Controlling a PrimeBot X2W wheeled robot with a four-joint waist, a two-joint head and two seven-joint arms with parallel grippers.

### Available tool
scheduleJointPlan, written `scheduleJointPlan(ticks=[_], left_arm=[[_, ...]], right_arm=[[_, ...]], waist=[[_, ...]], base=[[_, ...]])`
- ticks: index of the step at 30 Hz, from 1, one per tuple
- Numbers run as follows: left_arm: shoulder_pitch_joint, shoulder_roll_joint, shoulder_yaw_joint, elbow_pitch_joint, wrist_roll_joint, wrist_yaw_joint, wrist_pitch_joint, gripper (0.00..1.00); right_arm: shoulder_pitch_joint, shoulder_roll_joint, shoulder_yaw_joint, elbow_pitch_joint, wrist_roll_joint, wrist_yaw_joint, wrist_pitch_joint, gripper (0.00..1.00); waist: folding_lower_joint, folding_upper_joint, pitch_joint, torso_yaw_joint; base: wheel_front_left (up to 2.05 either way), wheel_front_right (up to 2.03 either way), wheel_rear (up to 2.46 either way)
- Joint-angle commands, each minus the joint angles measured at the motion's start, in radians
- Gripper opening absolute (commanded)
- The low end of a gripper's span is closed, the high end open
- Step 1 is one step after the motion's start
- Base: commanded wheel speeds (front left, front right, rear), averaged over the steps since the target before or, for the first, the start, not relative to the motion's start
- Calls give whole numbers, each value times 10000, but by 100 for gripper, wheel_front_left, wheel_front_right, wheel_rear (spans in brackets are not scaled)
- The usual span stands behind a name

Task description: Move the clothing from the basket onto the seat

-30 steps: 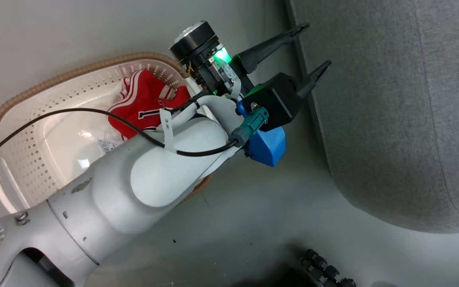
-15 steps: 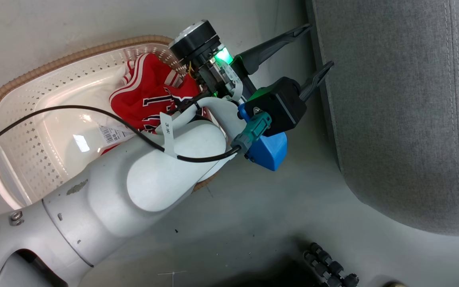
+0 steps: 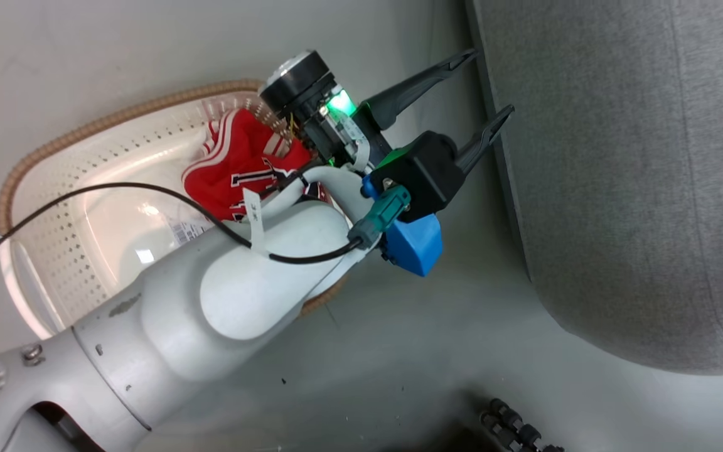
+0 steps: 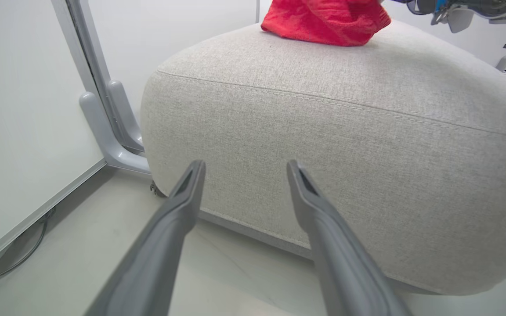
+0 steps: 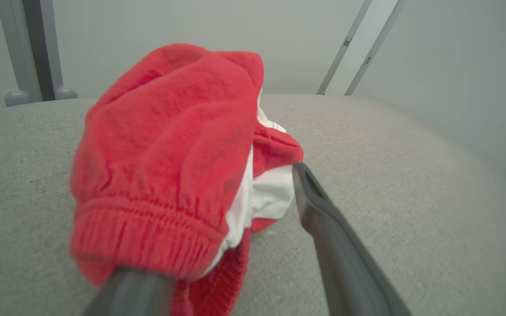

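Right wrist view: red garment (image 5: 169, 145) lies bunched on the seat (image 5: 389, 175), right gripper (image 5: 253, 184) spread wide, clamping nothing.
Its elastic hem drapes over the finger at 7 o'clock; the other finger (image 5: 323, 228) stands bare at 5 o'clock, just beside the white lining. Head view: the red jersey (image 3: 236, 169) lies in the basket (image 3: 117, 117) at 9 o'clock, partly blocked by the pale left forearm (image 3: 242, 282) and a black cable (image 3: 117, 184); the left gripper (image 3: 487, 85), fingers apart and empty, points toward the seat's side at 2 o'clock. Left wrist view: grey frame legs (image 4: 103, 131) stand beside the seat at 9 o'clock.
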Motion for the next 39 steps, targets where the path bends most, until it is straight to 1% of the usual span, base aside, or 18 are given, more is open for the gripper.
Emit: scheduleJointPlan(ticks=[1,7,11,16,18,22,26,31,36,39], left_arm=[[172,-59,3,34,-45,35,-79,100],[709,-323,151,433,-404,82,-612,100],[1163,-406,336,633,-670,170,-866,100],[1873,-368,740,775,-984,274,-1026,100],[2209,-324,995,753,-1092,385,-1066,100],[3000,-180,1868,259,-983,653,-1060,100],[3892,18,2875,-307,-683,878,-1062,100],[5135,80,4315,-920,-333,1019,-1060,100],[6387,89,5760,-1387,113,968,-1059,100],[7029,-4,6472,-1575,377,810,-1061,100]], right_arm=[[282,48,-45,-35,-55,-4,-6,100],[2177,55,223,-579,222,-3,-6,100],[3639,72,382,-1281,465,-3,-6,100],[4640,65,683,-2017,493,-3,-6,100],[4893,117,907,-2380,410,-3,-7,100],[5177,120,1379,-3093,376,-3,-7,100],[5406,188,1954,-3692,339,-3,-6,100],[5597,329,2815,-4152,321,-3,-5,100],[5749,597,3780,-4417,282,-3,-5,100],[5797,751,4280,-4522,292,-3,-5,100]], waist=[[-1,0,-328,32],[-1,0,-1532,136],[-1,0,-2408,193],[-1,0,-3459,260],[-1,0,-3847,313],[-1,0,-4538,514],[-1,0,-5132,881],[-1,0,-5814,1416],[-1,0,-6466,1918],[-1,0,-6784,2226]], base=[[0,0,0],[0,0,0],[0,0,0],[0,0,0],[0,0,0],[0,0,0],[0,0,0],[0,0,0],[0,0,0],[0,0,0]])
